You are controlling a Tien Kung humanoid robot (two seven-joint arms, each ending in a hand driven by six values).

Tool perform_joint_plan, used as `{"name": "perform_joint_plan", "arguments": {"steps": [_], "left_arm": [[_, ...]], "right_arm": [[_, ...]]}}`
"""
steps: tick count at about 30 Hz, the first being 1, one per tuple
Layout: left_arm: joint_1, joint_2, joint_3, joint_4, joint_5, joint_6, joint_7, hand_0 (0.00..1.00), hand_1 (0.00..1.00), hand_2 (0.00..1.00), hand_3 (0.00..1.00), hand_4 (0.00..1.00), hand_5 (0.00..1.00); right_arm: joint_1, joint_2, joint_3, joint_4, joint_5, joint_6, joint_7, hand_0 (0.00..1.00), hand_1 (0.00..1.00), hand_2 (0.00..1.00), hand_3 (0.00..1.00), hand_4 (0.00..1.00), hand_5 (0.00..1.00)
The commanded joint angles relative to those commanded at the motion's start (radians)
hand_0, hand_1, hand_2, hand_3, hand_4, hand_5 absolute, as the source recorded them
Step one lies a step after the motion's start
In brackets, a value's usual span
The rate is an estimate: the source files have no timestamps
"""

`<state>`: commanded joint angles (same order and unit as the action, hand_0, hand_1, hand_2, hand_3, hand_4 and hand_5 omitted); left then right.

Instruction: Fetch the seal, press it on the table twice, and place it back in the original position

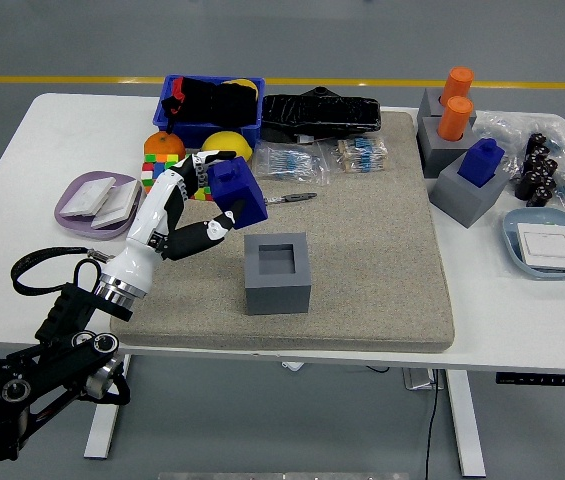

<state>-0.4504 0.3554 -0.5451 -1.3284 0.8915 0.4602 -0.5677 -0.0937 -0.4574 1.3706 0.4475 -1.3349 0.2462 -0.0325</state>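
My left hand [205, 197] is shut on a blue seal [238, 193], holding it in the air above the beige mat [362, 260]. The seal hangs just up and left of the empty grey holder block [277, 272], which stands near the mat's middle with its square socket open. A second blue seal [481, 161] sits in another grey holder [467, 195] at the right. The right arm does not show.
Behind the hand lie Rubik's cubes [160, 175], an orange [164, 144], a lemon [227, 142], a pen [292, 198] and a blue bin [210, 108]. A purple dish [80, 190] sits at left. Orange cylinders [455, 104], black parts [536, 165] and a blue tray [547, 243] stand at right.
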Motion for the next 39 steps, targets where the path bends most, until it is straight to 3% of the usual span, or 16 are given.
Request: {"name": "perform_joint_plan", "arguments": {"steps": [8, 17, 26, 39], "left_arm": [[-0.04, -0.001, 0.073, 0.014, -0.016, -0.018, 0.026, 0.682, 0.503, 0.474, 0.749, 0.589, 0.002], [-0.079, -0.027, 0.146, 0.079, -0.056, -0.011, 0.014, 0.681, 0.502, 0.474, 0.749, 0.59, 0.002], [-0.093, -0.052, 0.183, 0.129, -0.077, -0.005, -0.002, 0.68, 0.503, 0.474, 0.748, 0.6, 0.002], [-0.106, -0.054, 0.219, 0.171, -0.09, -0.007, -0.009, 0.68, 0.504, 0.475, 0.748, 0.601, 0.002]], "right_arm": [[0.0, 0.0, -0.001, 0.0, 0.001, 0.001, 0.0, 0.791, 0.7, 0.668, 0.66, 0.847, 0.471], [0.003, 0.001, -0.004, 0.0, 0.002, 0.001, 0.0, 0.791, 0.7, 0.667, 0.66, 0.847, 0.472], [0.003, -0.001, -0.007, -0.001, 0.001, 0.001, 0.0, 0.791, 0.7, 0.667, 0.66, 0.847, 0.471], [0.003, -0.006, -0.019, 0.004, 0.003, 0.002, 0.001, 0.791, 0.7, 0.668, 0.66, 0.847, 0.471]]}}
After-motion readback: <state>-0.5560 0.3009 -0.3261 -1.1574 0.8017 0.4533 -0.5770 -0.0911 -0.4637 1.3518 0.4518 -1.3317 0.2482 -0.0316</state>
